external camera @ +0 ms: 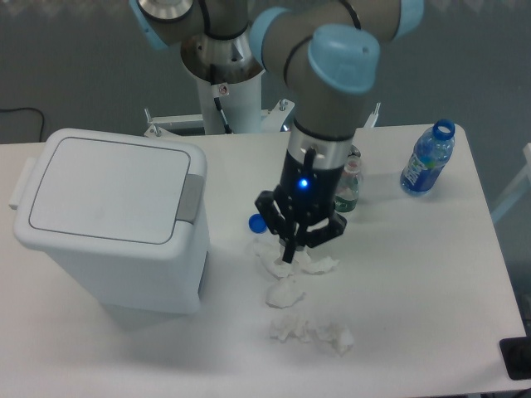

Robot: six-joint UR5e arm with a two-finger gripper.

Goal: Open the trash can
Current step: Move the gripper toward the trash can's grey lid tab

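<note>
Right of the trash can [112, 203] (lid down), the gripper [292, 245] hovers over tissues [286, 274], grip state unclear

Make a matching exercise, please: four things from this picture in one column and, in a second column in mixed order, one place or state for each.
Things:
1. trash can
2. gripper
3. blue-capped water bottle
4. crumpled tissues

Places or states:
A. standing upright near the table's far right edge
B. lying loose on the table's near middle
C. on the left side, lid flat and shut
D. hanging above the table's middle, right of the bin

Pairs: 1-C, 2-D, 3-A, 4-B
</note>
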